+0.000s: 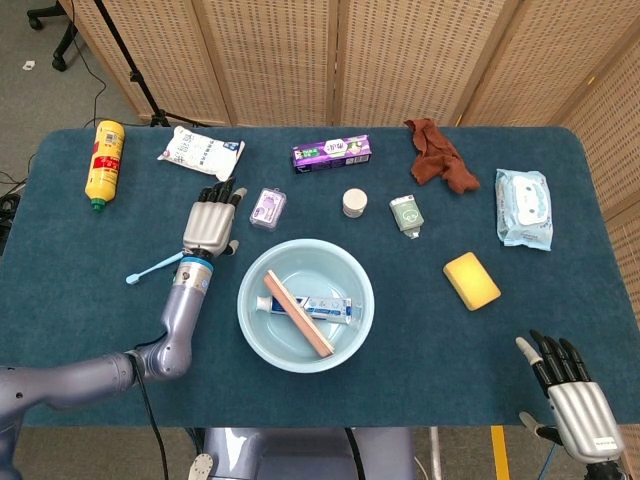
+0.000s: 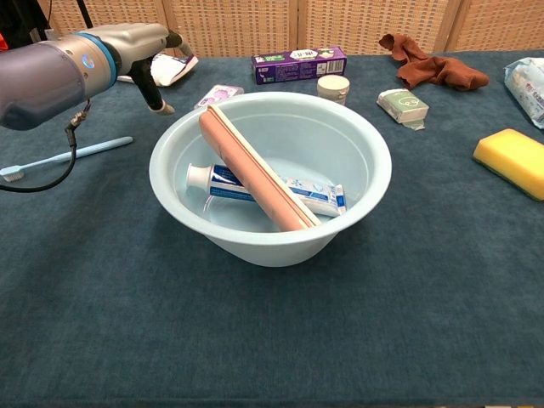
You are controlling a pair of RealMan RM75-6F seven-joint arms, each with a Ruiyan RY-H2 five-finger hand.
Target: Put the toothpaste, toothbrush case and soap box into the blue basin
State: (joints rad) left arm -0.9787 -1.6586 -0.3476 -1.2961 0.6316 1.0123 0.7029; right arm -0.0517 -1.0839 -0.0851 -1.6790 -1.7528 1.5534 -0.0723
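Now the left hand, released and holding nothing, should reach right past the blue basin rim and pinch the soap box gently.

glossy pale-blue plastic basin, matt napped blue cloth over the table, crumpled brown rag

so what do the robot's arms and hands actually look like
The left robot hand has a silver metal back and black fingers with pale tips. A light blue ring marks its wrist, and the arm behind it is smooth silver-grey tubing with a thin black cable hanging alongside. The right robot hand looks the same, with a small white label on its silver back.
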